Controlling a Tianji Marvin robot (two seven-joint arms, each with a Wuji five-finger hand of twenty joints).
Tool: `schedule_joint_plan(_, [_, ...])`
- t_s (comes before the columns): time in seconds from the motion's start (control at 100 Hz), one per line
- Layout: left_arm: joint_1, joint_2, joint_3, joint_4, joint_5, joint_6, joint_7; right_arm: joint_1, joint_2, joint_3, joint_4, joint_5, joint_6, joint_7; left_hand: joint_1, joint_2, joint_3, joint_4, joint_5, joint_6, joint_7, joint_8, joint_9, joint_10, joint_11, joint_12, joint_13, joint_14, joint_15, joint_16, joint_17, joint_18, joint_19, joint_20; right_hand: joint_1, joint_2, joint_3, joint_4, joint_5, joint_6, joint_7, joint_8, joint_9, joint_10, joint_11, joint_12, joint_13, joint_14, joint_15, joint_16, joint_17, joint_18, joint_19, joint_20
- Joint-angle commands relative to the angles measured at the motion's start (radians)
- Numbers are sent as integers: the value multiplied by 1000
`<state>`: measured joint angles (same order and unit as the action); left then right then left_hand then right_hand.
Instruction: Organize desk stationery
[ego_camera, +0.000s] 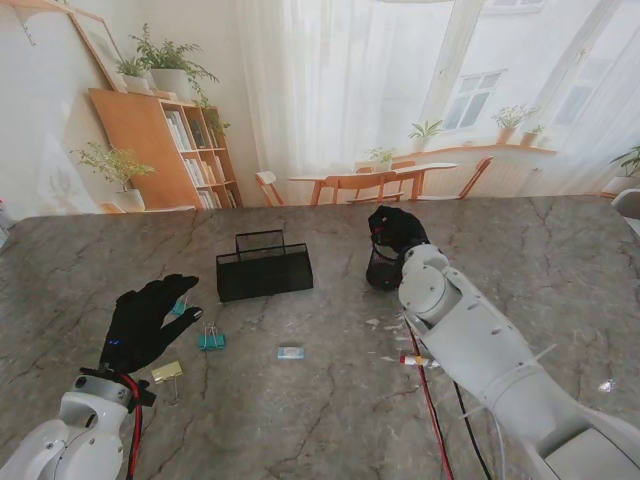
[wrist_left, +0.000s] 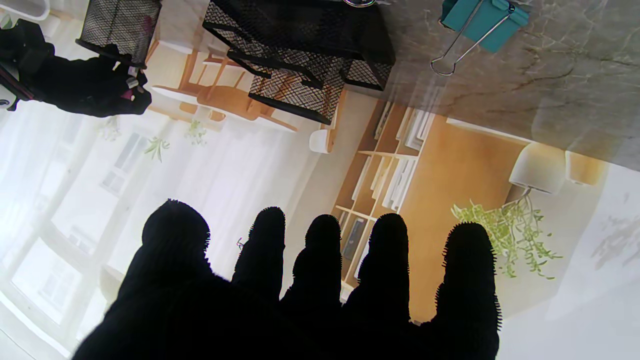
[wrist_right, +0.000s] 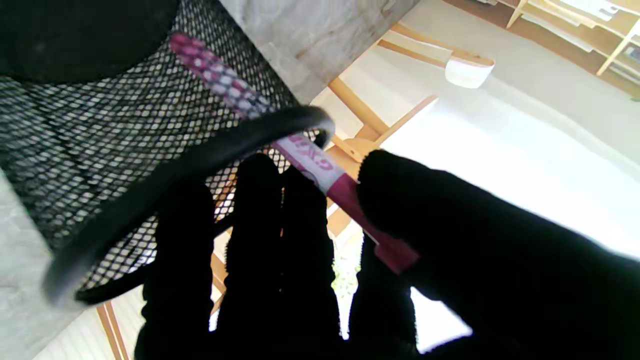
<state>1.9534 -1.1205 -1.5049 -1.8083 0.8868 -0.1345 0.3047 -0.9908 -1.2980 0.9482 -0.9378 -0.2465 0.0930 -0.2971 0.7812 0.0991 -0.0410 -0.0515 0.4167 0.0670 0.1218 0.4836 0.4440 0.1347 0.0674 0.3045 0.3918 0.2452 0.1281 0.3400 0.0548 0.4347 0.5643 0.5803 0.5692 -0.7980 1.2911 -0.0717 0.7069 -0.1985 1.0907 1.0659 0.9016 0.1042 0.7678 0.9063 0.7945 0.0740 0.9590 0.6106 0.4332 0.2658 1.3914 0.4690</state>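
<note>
Over the mesh pen cup (wrist_right: 100, 150), the pink pen (wrist_right: 310, 165) is sliding tip-first past the rim, the right hand (ego_camera: 396, 229) pinching its cap end. Letting go early risks tipping the cup. Near the teal binder clip (ego_camera: 211, 340), the left hand (ego_camera: 145, 322) is hovering, its 5 fingers spread.

Looks like a robot test rig w/ a staged home-office backdrop, not a real room. Grey marble-look table (ego_camera: 560, 250) fills the fg; bookshelf (ego_camera: 185, 150), potted plants (ego_camera: 165, 60), sheer curtains (ego_camera: 320, 90), windows and wooden chairs + table (ego_camera: 370, 182) from 10 to 2 o'clock look flat, like a printed wall, esp. in the wrist views. Desk gear fits an office theme: mesh organizer tray (ego_camera: 264, 270) at 12, mesh pen cup (ego_camera: 384, 268) at 1, teal binder clip (ego_camera: 211, 340) at 10. Red cable (ego_camera: 430, 405) along the right arm says lab setup.
</note>
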Motion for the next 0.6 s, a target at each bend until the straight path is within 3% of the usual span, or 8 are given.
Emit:
schedule_joint_plan(0.0, [3, -1, 4, 2, -2, 3, 0, -8, 6, 4, -7, 10, -10, 24, 17, 65, -3, 3, 5, -9, 0, 9, 7, 1, 0, 4, 11, -2, 10, 11, -6, 5, 18, 31, -14, 56, -50, 31, 9, -41, 33, -2, -18, 10, -26, 22, -26, 1, -13, 18, -22, 2, -17, 32])
schedule_joint_plan(0.49, [5, -2, 4, 2, -3, 0, 10, -20, 30, 14, -58, -6, -36, 76, 50, 84, -7, -2, 8, -11, 1, 10, 29, 4, 7, 7, 14, -4, 11, 12, -4, 3, 20, 31, -23, 81, -112, 46, -110, -25, -49, -25, -120, 16, -88, 14, -99, 5, -39, 36, -104, 17, -48, 61])
schedule_joint_plan(0.59, [6, -2, 3, 1, -2, -1, 13, -20, 35, 16, -58, -10, -50, 87, 53, 86, -7, -1, 10, -10, 1, 10, 22, 3, 3, 7, 16, -5, 12, 12, -3, 4, 22, 31, -24, 81, -112, 48, -177, -18, -100, -60, -191, 16, -125, -66, -157, 4, -71, 51, -169, 15, -106, 106])
